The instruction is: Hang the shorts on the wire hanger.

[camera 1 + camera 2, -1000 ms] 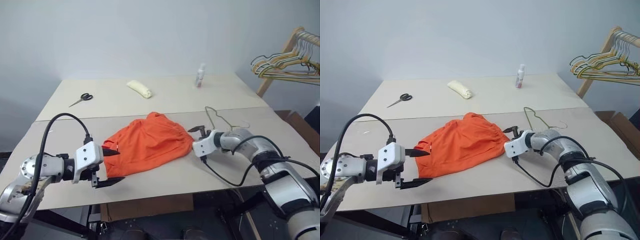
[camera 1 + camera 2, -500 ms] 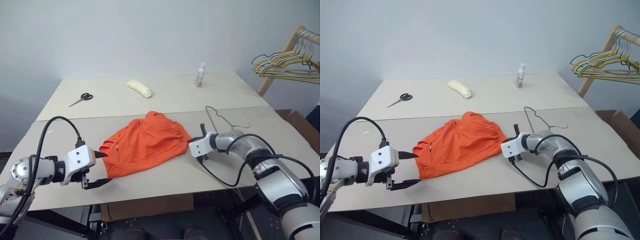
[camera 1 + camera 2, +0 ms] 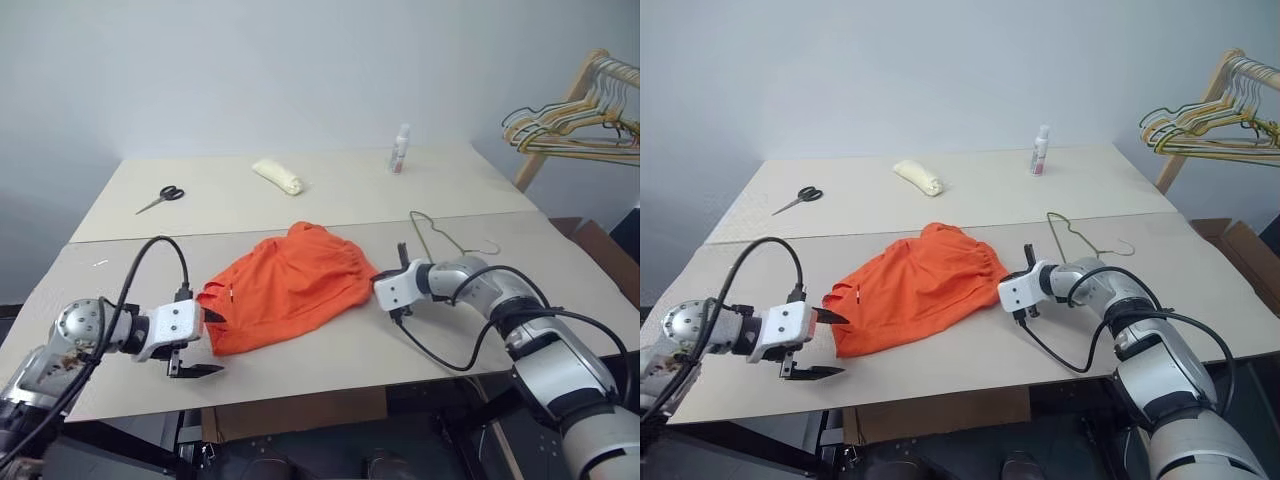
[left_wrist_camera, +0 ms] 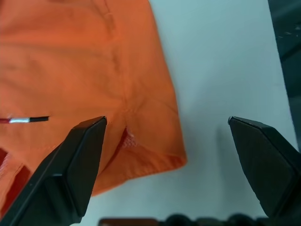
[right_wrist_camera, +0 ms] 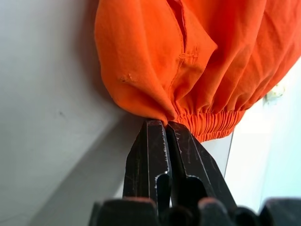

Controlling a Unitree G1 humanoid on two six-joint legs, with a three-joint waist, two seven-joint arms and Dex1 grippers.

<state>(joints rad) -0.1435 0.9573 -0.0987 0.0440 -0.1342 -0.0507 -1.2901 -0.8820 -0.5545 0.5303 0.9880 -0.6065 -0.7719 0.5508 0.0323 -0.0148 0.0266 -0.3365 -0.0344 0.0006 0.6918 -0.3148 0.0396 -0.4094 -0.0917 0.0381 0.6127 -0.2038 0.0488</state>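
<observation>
The orange shorts (image 3: 290,285) lie crumpled in the middle of the table (image 3: 330,200), their gathered waistband toward my right arm. My right gripper (image 3: 381,283) is shut on the shorts at the waistband's edge; in the right wrist view the cloth (image 5: 155,70) bunches into the closed tips (image 5: 157,123). My left gripper (image 3: 209,343) is open, low over the table at the shorts' near-left hem. In the left wrist view one finger (image 4: 80,160) lies over the hem corner (image 4: 141,141) and the other over bare table. The wire hanger (image 3: 445,236) lies flat just beyond my right gripper.
Scissors (image 3: 162,197), a pale yellow rolled cloth (image 3: 279,177) and a small bottle (image 3: 401,150) sit on the far half of the table. A wooden rack with bunched hangers (image 3: 570,125) stands at the right. The table's front edge is close below both grippers.
My right gripper has gone from open to shut on the waistband edge. The left gripper has sunk toward the table by the hem and stayed open.
</observation>
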